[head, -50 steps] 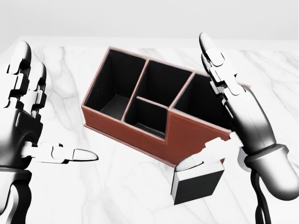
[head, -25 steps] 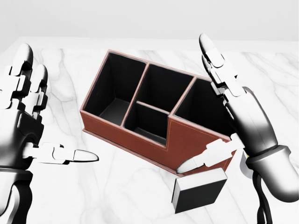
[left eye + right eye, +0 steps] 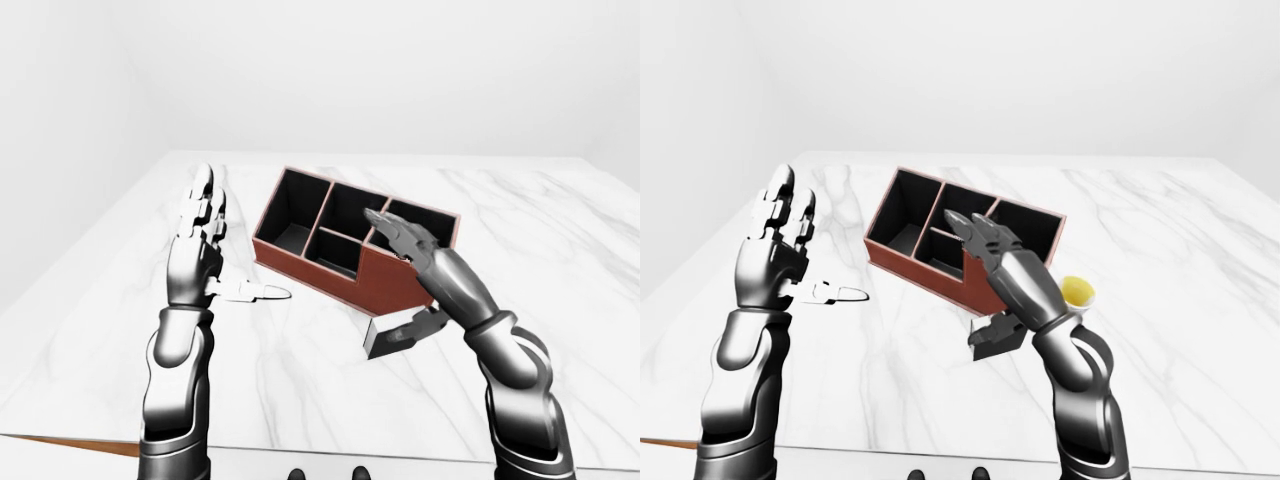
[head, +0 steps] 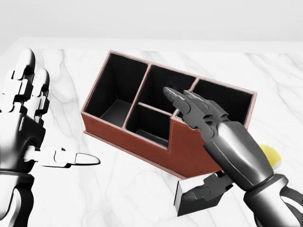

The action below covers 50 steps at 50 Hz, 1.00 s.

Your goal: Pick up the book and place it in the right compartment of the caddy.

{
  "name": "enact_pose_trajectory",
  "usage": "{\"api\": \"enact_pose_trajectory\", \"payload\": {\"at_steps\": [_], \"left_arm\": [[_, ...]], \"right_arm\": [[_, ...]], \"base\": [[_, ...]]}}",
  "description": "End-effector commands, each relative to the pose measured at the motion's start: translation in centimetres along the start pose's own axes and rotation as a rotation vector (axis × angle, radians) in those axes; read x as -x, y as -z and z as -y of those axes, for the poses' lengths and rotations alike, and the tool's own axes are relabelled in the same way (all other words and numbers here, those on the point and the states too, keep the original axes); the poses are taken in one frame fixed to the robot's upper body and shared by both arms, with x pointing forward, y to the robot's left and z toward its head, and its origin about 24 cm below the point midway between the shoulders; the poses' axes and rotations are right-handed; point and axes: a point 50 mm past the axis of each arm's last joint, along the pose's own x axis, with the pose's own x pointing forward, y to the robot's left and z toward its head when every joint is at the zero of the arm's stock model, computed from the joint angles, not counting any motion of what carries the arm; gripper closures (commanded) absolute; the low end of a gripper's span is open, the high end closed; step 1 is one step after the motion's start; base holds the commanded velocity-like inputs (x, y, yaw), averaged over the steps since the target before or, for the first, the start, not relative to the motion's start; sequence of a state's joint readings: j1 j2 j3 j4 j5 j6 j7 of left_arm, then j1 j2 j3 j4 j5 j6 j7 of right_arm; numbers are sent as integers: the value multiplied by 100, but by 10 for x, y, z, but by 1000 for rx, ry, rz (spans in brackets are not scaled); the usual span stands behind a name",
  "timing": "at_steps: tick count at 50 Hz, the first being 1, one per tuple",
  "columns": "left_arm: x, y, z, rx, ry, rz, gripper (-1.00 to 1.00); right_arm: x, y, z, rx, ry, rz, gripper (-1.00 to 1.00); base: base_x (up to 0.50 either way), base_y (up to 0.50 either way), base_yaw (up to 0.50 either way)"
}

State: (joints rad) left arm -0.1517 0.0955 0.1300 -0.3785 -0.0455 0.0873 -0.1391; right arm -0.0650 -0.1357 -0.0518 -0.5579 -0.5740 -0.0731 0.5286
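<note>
The book [image 4: 196,198], dark-covered with a white page edge, lies on the marble table against the caddy's lower right corner in the head view. The caddy [image 4: 142,136] is red-brown with black insides. Its right compartment [image 4: 227,101] is the long one at the right end. My right hand [image 4: 194,142] hovers palm down above the book, open. Its fingers [image 4: 182,100] stretch left over the caddy's low wall, and its thumb [image 4: 203,189] hangs in the air above the book. Well left of the caddy, my left hand [image 4: 52,127] is raised, open and holding nothing, thumb pointing right.
A yellow round object [image 3: 1077,291] sits on the table just right of the caddy, partly behind my right forearm. The white marble table [image 3: 300,400] ends at a near edge low in the eye views. Plain white walls surround it.
My right hand has turned from fingers-up to palm-down, its fingers now leaning left over the caddy and its thumb in the air above the book. The yellow object has come into view. The book has barely shifted.
</note>
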Motion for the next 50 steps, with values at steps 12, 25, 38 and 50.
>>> {"api": "enact_pose_trajectory", "payload": {"at_steps": [12,25,38,50], "left_arm": [[0,7,0,16,-5,-30,-100],[4,4,-2,15,-9,-17,-100],[6,-2,-2,14,-12,3,-100],[5,-1,-2,13,-16,0,-100]], "right_arm": [[15,5,-19,200,-164,-166,-40],[21,12,-31,251,-234,-244,-27],[19,11,-35,267,-283,-249,-25],[15,18,-41,288,-294,-274,-25]], "base": [[0,0,0],[0,0,0],[0,0,0],[0,0,0]]}}
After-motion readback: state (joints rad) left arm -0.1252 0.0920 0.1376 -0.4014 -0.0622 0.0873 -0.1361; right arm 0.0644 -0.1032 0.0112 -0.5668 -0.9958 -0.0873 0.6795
